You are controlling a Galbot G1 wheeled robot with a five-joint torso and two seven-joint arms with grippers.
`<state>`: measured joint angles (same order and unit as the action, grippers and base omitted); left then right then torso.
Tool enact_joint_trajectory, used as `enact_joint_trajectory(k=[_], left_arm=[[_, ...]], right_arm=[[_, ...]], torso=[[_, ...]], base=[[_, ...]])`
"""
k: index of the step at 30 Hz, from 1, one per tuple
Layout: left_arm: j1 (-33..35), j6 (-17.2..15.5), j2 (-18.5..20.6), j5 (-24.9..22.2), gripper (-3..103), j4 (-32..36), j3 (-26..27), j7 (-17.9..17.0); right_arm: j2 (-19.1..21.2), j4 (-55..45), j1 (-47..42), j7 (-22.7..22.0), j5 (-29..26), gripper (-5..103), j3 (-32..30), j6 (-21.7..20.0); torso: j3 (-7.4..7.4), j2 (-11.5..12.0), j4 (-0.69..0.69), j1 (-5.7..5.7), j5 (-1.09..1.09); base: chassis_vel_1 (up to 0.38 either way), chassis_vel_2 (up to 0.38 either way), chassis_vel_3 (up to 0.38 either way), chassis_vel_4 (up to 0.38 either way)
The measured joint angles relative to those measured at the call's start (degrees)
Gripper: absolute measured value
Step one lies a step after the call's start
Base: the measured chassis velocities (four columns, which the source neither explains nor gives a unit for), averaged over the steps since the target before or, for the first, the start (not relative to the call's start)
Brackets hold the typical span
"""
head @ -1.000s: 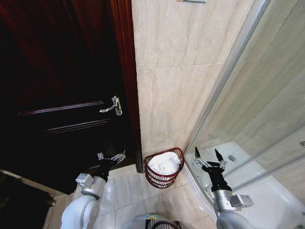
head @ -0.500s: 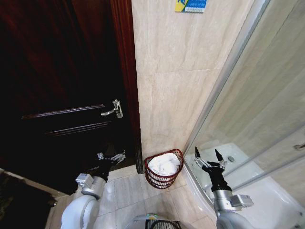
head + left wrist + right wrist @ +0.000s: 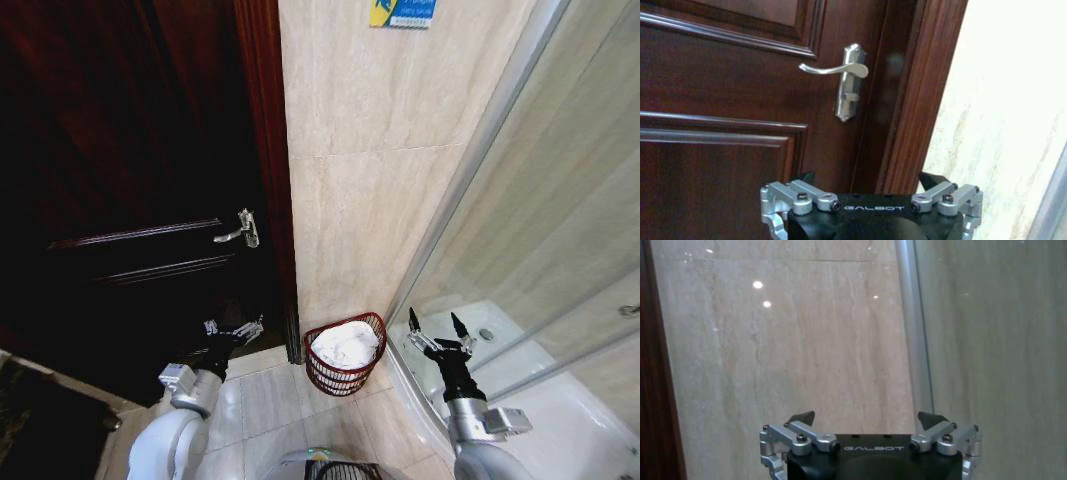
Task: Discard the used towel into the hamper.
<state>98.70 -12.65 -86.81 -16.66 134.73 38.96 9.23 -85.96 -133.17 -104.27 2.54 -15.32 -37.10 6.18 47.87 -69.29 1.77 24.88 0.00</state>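
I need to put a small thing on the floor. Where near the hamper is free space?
Bare floor tiles lie between the left gripper and the hamper. It is tight behind the hamper, against the wall and door frame, and beside the shower glass near the right gripper. The towel fills the hamper.

You see a hamper (image 3: 345, 352) of reddish-brown open wire holding a soft white cloth towel (image 3: 346, 343). Beside it your door (image 3: 130, 200) is dark polished wood with moulded panels, and its lever handle (image 3: 847, 80) is bright, glossy metal. The wall (image 3: 370, 200) is smooth beige stone tile with a slight sheen, the floor tiles (image 3: 260, 400) pale and glossy. The shower screen (image 3: 560, 250) is clear glass in a silvery metal frame. Both the left gripper (image 3: 232, 330) and right gripper (image 3: 437, 325) show brushed metal links on matt black bodies.
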Motion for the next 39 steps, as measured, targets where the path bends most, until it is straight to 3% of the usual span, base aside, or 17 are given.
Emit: enact_joint_trajectory(k=[39], left_arm=[[0.0, 0.0, -0.01, 0.0, 100, 0.0, 0.0, 0.0]], right_arm=[[0.01, 0.0, 0.0, 0.0, 0.0, 100, 0.0, 0.0]], torso=[[-0.22, 0.4, -0.01, -0.18, 0.01]], base=[[0.072, 0.064, 0.072, 0.064]])
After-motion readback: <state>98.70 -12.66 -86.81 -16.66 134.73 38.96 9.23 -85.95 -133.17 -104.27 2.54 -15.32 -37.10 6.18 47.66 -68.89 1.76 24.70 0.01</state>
